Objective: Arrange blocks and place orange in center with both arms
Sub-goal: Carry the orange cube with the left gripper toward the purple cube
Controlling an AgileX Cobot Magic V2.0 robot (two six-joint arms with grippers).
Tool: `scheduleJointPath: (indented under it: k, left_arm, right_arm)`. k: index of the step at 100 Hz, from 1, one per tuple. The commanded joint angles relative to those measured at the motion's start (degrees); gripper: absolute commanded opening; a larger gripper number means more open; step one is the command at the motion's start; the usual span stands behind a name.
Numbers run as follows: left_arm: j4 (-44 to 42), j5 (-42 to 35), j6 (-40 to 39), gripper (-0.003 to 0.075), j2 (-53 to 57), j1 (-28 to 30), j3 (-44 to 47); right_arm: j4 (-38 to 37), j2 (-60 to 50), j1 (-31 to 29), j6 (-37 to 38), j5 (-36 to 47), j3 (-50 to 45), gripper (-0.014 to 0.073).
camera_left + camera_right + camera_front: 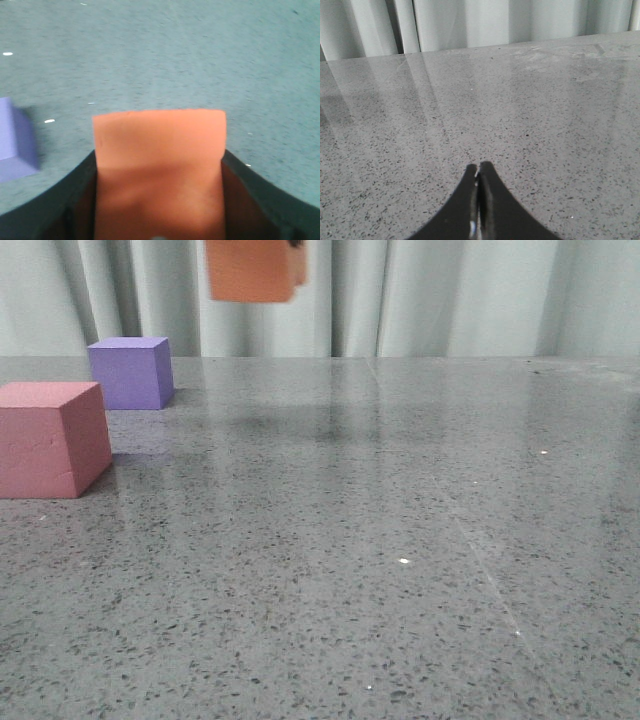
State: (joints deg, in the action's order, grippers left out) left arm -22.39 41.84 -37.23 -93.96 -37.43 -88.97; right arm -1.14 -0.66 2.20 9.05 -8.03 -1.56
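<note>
Three cubes in play: one orange cube [255, 270] aloft above the table [380, 540], clamped between the left gripper [159, 200] fingers; one purple cube [130, 372] and one pink-red cube [50, 440] sit on the left, near each other. The right gripper [479, 172] is pinched together, holding nothing.

Low front view across table [400, 570], wrist views close above it

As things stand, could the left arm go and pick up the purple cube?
Probably not yet: the left gripper is already shut on the orange cube, held above the table. The purple cube stands unobstructed, apart from the pink-red cube.
</note>
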Motion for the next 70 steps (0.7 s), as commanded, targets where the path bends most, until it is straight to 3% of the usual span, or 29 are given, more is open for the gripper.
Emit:
scheduleJointPath:
  k: [1, 29, 70]
  left_arm:
    - [-1.50, -2.07, -0.98, 0.0176, 4.94, 2.27, 1.20]
    - [-1.19, -4.98, -1.86, 0.0176, 11.28, 9.14, 12.57]
    - [0.86, -12.12, -2.25, 0.0176, 11.56, 15.17, 20.27]
  right_arm:
    - [0.11, -1.36, -0.35, -0.35, 4.56, 0.78, -0.0119]
    - [0.11, -1.36, -0.35, -0.35, 4.56, 0.78, -0.0119]
    - [0.11, -1.36, -0.35, -0.35, 4.56, 0.78, -0.0119]
